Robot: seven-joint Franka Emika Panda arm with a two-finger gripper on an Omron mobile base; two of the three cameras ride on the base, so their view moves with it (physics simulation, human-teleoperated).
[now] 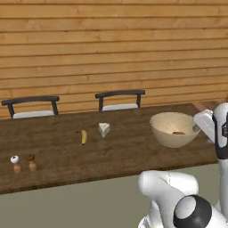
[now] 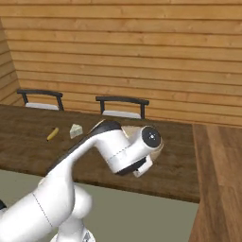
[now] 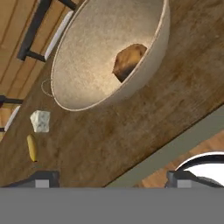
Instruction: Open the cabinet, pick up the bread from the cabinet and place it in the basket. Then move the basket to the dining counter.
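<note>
The basket (image 1: 168,136), a wide pale speckled bowl, stands on the dining counter (image 1: 62,149) near its right end. The bread (image 1: 178,132), a dark-brown rough lump, lies inside it. In the hand view the bread (image 3: 129,60) rests against the basket's inner wall (image 3: 87,52). My gripper (image 3: 113,180) is open, its two dark fingertips (image 3: 43,179) far apart, with nothing between them. It hovers just off the basket's near rim, above the counter's front edge. The cabinet is out of view.
A banana (image 1: 83,136) and a pale cheese wedge (image 1: 104,129) lie mid-counter. Two small shakers (image 1: 17,164) stand at the left front. Two dark chairs (image 1: 120,100) sit behind the counter against a wood-plank wall. My arm (image 2: 118,151) crosses the right base view.
</note>
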